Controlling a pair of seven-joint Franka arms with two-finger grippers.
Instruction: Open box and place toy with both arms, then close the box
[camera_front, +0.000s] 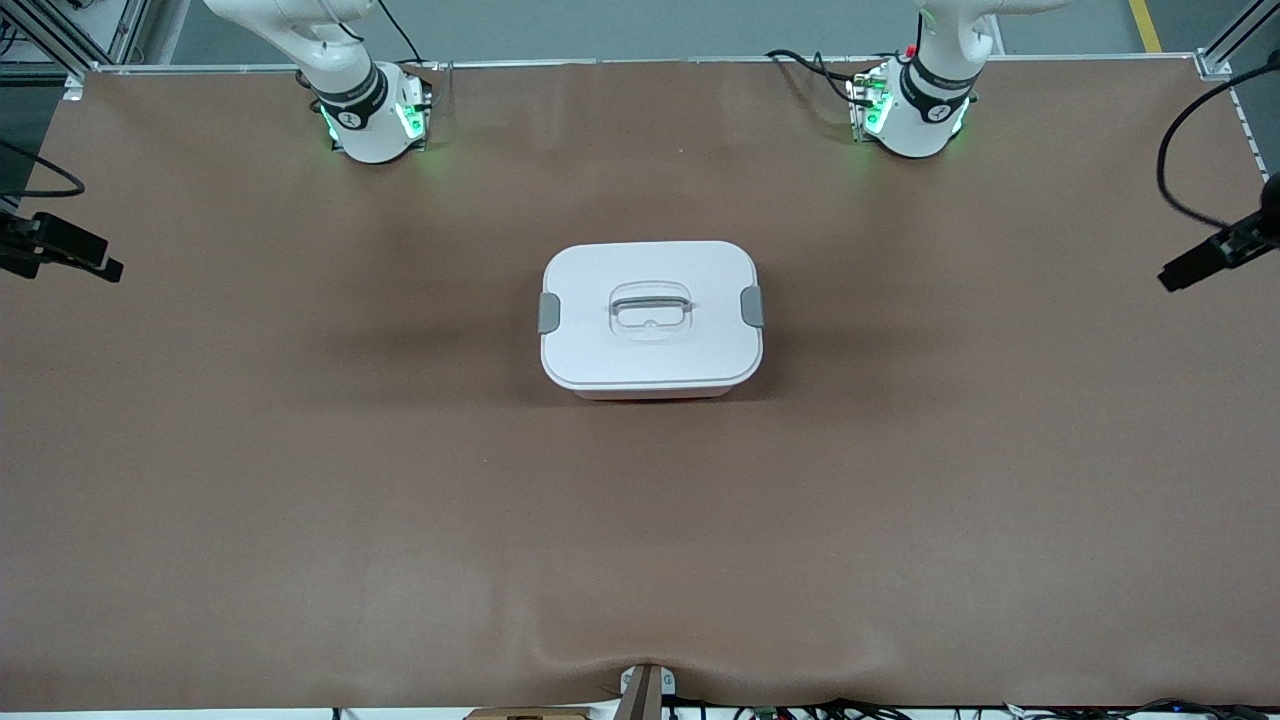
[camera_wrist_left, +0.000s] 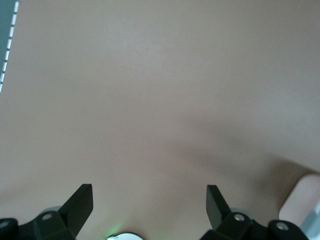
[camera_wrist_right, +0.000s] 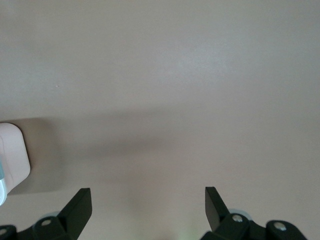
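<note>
Brown table (camera_front: 300, 520) lying bare around one item. Box (camera_front: 651, 318) sitting at centre, lid (camera_front: 650, 270) on, both grey clips (camera_front: 549, 312) appearing latched; toy not showing. Left gripper (camera_wrist_left: 149, 200) and right gripper (camera_wrist_right: 148, 200) hanging high over bare table beside the box, fingers spread wide, holding nothing. Judged step: either start or already finished; if starting, unclipping comes next.

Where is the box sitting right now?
In the front view the box sits mid-table with its lid on, nearer the camera than both arm bases and about midway between them; nothing is near it.
</note>
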